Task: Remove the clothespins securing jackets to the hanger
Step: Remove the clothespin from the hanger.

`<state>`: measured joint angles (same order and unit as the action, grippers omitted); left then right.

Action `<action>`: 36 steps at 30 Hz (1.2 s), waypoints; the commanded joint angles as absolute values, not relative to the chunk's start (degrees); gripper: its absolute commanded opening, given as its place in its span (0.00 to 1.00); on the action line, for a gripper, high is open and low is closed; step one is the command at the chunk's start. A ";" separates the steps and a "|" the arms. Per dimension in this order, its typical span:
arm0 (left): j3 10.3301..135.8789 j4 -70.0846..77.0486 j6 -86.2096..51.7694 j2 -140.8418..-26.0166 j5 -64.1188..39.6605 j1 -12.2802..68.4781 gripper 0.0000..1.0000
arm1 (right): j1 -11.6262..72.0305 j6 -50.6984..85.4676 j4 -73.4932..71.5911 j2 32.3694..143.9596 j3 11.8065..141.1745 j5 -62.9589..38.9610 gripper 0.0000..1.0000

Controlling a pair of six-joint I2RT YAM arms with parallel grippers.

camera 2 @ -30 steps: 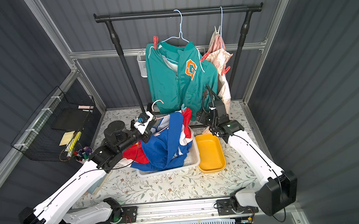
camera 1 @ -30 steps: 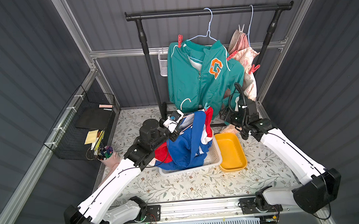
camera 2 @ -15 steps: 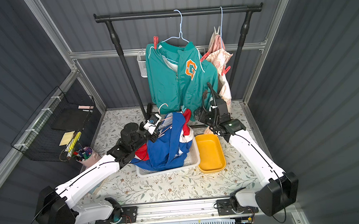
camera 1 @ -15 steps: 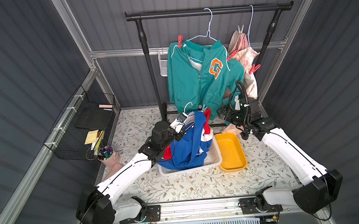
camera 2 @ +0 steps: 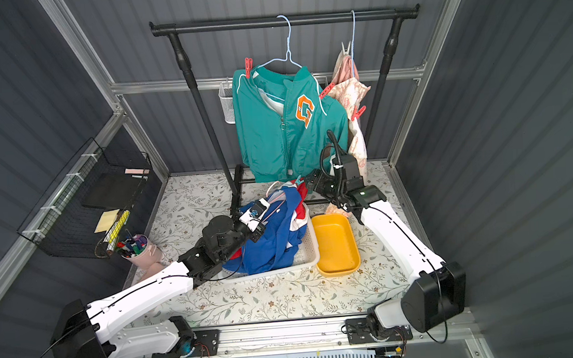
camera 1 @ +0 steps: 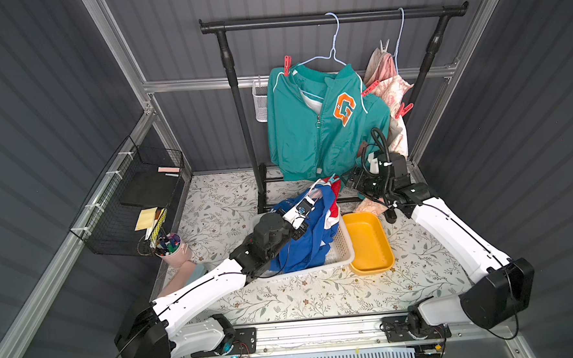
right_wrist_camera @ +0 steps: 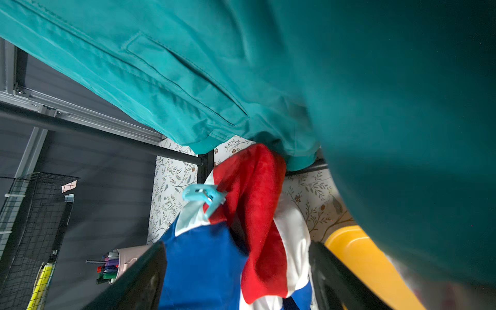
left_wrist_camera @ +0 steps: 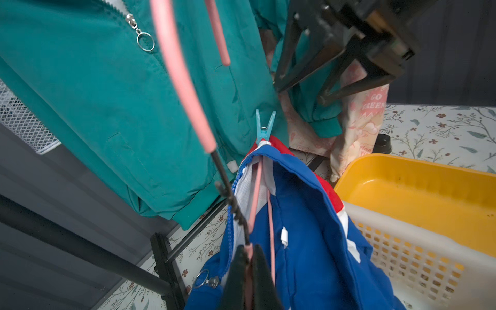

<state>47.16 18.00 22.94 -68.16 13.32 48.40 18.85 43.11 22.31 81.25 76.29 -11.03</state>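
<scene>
A blue jacket (camera 1: 302,246) with red and white panels hangs from a pink hanger (left_wrist_camera: 185,88) over the white basket. My left gripper (left_wrist_camera: 248,251) is shut on the hanger's wire. A teal clothespin (left_wrist_camera: 264,126) pins the jacket's far shoulder to the hanger; it also shows as the teal clothespin (right_wrist_camera: 204,197) in the right wrist view. My right gripper (right_wrist_camera: 236,252) stands open just short of that clothespin, touching nothing. On the rail hang a teal jacket (camera 1: 309,128) and a cream floral jacket (camera 1: 391,86), held by red clothespins (camera 1: 286,65) (camera 1: 402,109).
A white basket (camera 1: 316,269) and a yellow tray (camera 1: 369,246) sit side by side on the floral table. Behind the black rack (camera 1: 237,105), the back wall's silver rail carries a white mesh cup (camera 1: 260,100). A wire shelf (camera 1: 138,201) and a pink pen cup (camera 1: 171,246) stand at the left.
My left arm has carried the hanger and blue jacket rightward, toward the right gripper. The right gripper has stayed near the teal jacket's hem, its jaws still wide.
</scene>
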 commanded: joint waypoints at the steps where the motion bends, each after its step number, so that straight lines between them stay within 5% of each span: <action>1: 46.93 20.79 24.95 -68.01 17.61 50.67 0.00 | 18.46 45.36 21.36 82.05 78.65 -13.37 0.82; 20: 44.51 26.87 26.63 -73.11 23.43 57.63 0.00 | 18.37 45.79 25.66 85.96 80.88 -11.90 0.62; 29: 43.80 28.72 26.55 -74.31 24.19 58.45 0.00 | 18.37 45.54 29.60 85.50 80.02 -10.06 0.59; 36: 43.38 29.39 26.45 -74.48 24.42 58.58 0.00 | 17.67 47.13 27.86 83.48 75.87 -10.17 0.67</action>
